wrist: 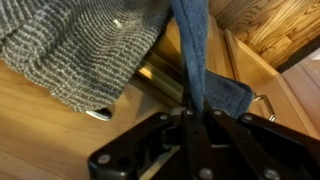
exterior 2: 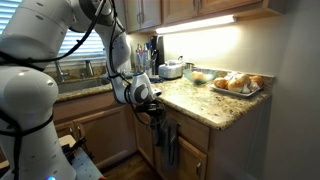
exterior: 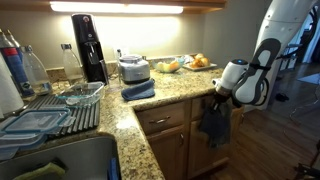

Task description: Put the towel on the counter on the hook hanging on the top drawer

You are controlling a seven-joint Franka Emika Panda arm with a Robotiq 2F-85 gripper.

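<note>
Towel (wrist: pixel 195 55) cloth is clamped between the shut jaws of the gripper (wrist: pixel 192 112). A taut strip runs from them, likely held so that an edge can catch the hook, which I cannot make out. The rest hangs against the top drawer (exterior: pixel 165 120), below the counter (exterior: pixel 125 125) edge, beside a grey knit cloth (wrist: pixel 80 50).
</note>
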